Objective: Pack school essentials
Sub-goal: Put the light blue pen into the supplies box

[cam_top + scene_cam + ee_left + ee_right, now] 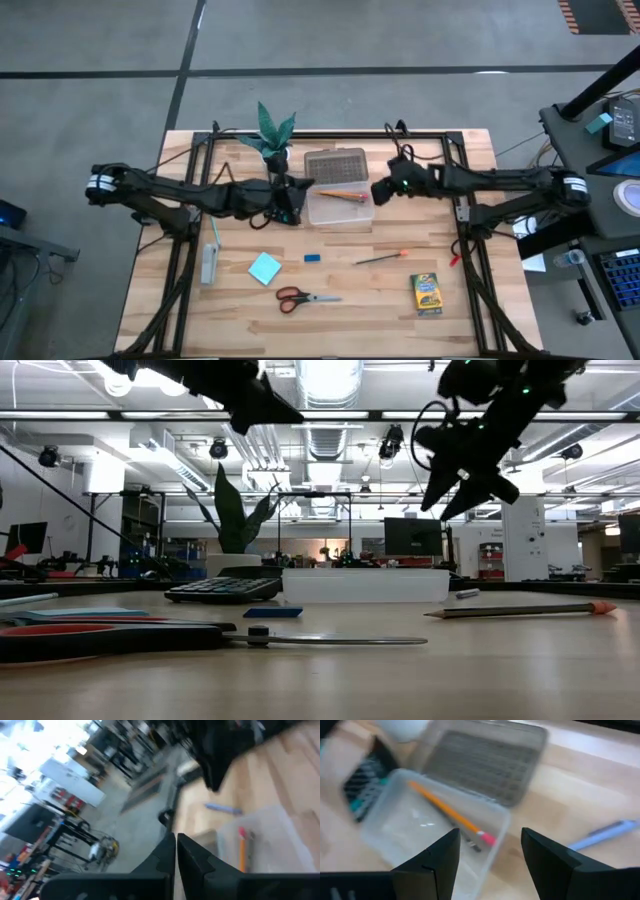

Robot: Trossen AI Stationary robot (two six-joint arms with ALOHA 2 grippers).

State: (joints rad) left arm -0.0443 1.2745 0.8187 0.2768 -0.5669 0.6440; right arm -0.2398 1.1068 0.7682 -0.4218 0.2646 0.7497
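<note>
Near edge: red-handled scissors (306, 298), yellow-green crayon box (427, 294), light-blue square note pad (265, 268) and thin dark pencil (380, 258) lie unpacked. Farther back, one orange pencil (451, 813) rests in the clear plastic box (340, 207). Right gripper (487, 851) hovers above, spread and empty; left gripper (176, 851), clenched, waits just left. Next, I'd say: fetch another item.

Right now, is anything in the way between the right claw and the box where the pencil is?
Nothing visible is. The right gripper hangs open above the clear box, whose grey lid is folded back. Inside lie the orange pencil and a dark pen or pencil. The left gripper is on the box's other side.
</note>
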